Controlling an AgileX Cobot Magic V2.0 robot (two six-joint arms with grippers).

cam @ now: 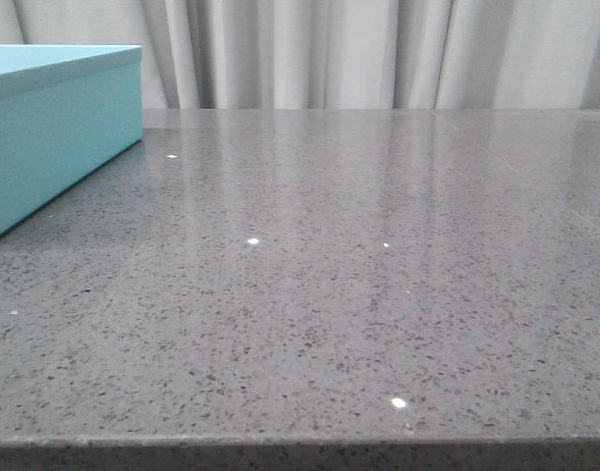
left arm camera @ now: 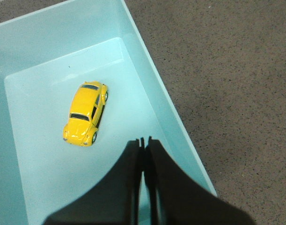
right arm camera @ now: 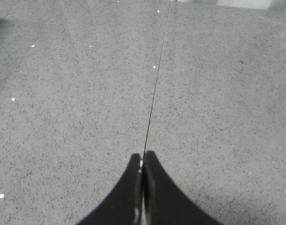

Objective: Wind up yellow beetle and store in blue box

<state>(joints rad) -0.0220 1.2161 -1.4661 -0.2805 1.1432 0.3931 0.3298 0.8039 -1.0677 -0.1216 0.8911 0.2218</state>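
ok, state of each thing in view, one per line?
yellow beetle: inside the box, upright on its wheels on the floor, free of both grippers
blue box: open top, no lid in view, standing on the table
left gripper: shut, empty, above the box
right gripper: shut, empty, above the table
table: grey speckled top

Even, soft light fills all three views. The grey table point(cam: 378, 294) shows pale glare streaks and small white glints toward its far side. The yellow beetle point(left arm camera: 85, 113) is glossy and sharp, casting only a thin shadow on the blue box point(left arm camera: 49, 173) floor.
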